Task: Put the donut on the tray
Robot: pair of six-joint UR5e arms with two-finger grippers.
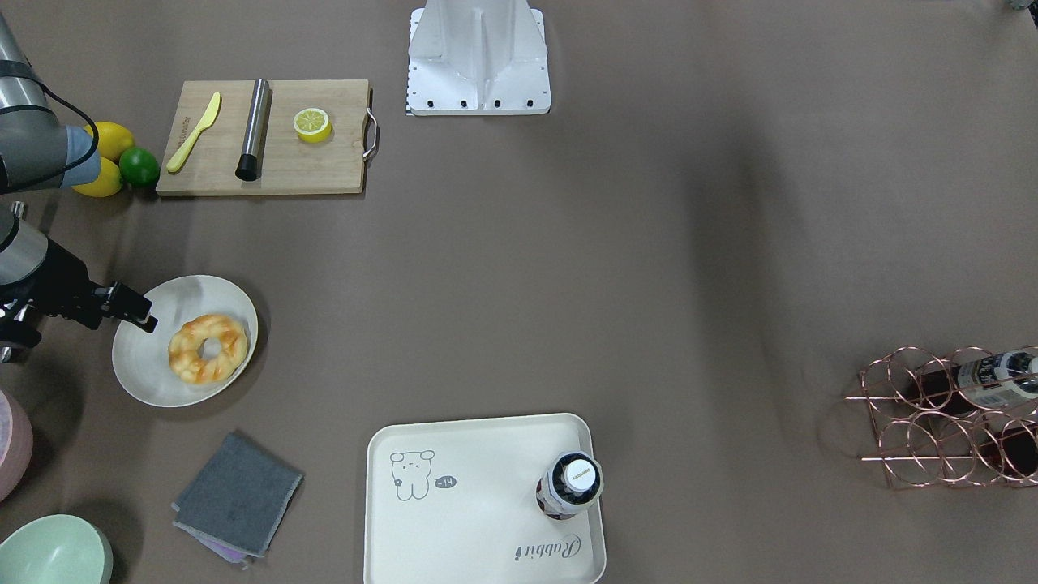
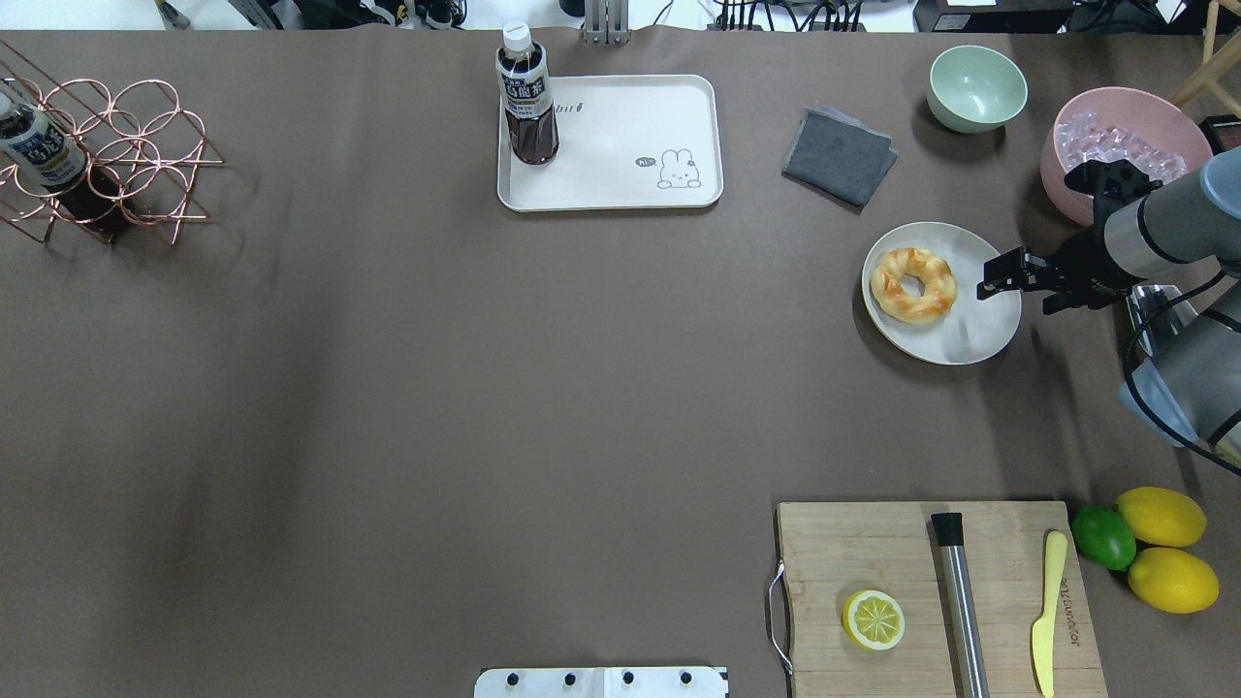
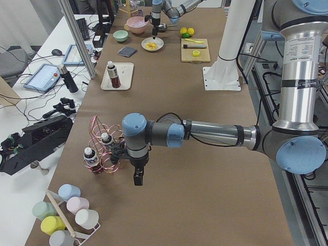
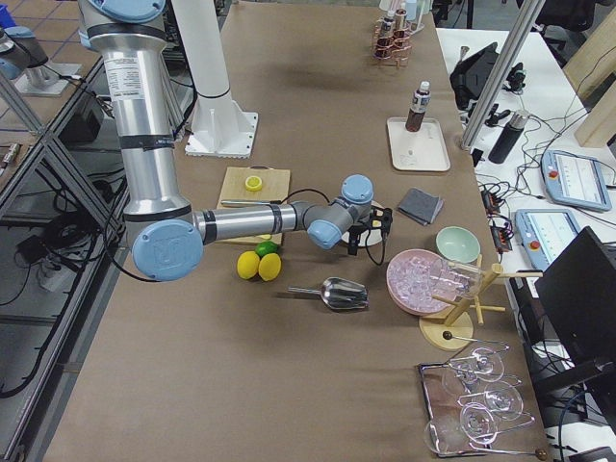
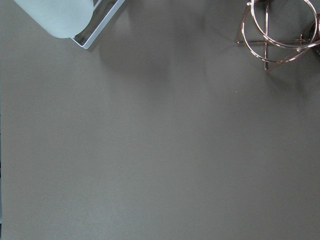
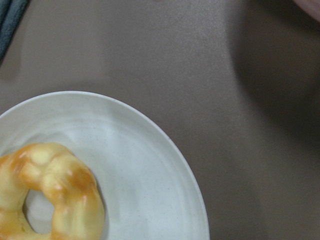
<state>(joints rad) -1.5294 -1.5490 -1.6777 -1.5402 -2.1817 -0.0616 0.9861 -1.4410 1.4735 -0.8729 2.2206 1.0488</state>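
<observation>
On a round cream plate (image 2: 970, 334) at the robot's right side of the brown table (image 2: 388, 388), a golden-orange twisted ring donut with pale glazed patches (image 2: 912, 284), lying flat in the half of the plate toward the table's middle. Well apart from it, at the far edge of the table, a large cream rounded-rectangular tray with a grey line drawing (image 2: 620, 145), with a dark upright drink bottle with a white cap (image 2: 526, 97) standing near the middle of one short end. Between plate and tray, a folded grey cloth (image 2: 839, 155). Above the plate's outer rim, just beside the donut and not touching it, the right gripper (image 2: 999, 276), black fingers a little apart, clamped on nothing. Far off toward the other end of the table, next to a copper wire bottle rack (image 3: 105, 148), the left gripper (image 3: 138, 178), pointing down close above the tabletop; impossible to tell whether parted or closed.
</observation>
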